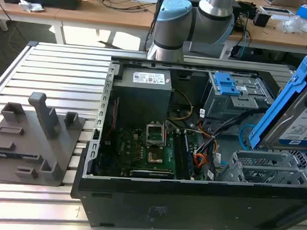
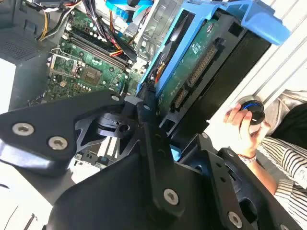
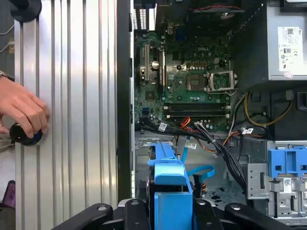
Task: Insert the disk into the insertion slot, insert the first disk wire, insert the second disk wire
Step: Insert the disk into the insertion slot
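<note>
The fingers clamp the disk, upright just above the slot; nothing is inserted yet, and the blue wire lies loose.

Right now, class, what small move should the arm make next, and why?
Probably lower the disk toward the insertion slot while keeping it level: the fingers hold it nearly level above that light grey cage, with no part of it in a bay yet.
</note>
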Motion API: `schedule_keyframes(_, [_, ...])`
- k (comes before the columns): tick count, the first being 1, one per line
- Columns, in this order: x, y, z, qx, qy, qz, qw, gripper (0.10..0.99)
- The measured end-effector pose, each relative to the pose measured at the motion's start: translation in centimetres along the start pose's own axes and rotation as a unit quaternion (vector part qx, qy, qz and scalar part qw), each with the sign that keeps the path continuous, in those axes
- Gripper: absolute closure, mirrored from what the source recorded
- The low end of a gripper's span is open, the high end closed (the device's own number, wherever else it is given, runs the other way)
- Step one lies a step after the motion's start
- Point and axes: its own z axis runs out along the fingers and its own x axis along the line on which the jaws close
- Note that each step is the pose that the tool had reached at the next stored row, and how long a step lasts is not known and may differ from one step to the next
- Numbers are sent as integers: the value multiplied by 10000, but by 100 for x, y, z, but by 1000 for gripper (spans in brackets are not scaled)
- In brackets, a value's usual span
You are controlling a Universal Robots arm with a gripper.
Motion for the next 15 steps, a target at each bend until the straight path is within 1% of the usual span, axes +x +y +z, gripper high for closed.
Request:
schedule_keyframes(1, [0, -1, 17, 0, 2, 0, 10000, 725])
schedule_keyframes(4, [-1, -6, 139, -3, 7, 0, 10000, 725])
schedule_keyframes(8, [-2, -11, 238, -8, 8, 0, 10000, 725])
schedule_keyframes(11, [-7, -19, 282, -12, 8, 0, 10000, 725])
schedule_keyframes(15, [-57, -20, 310, -13, 7, 0, 10000, 725])
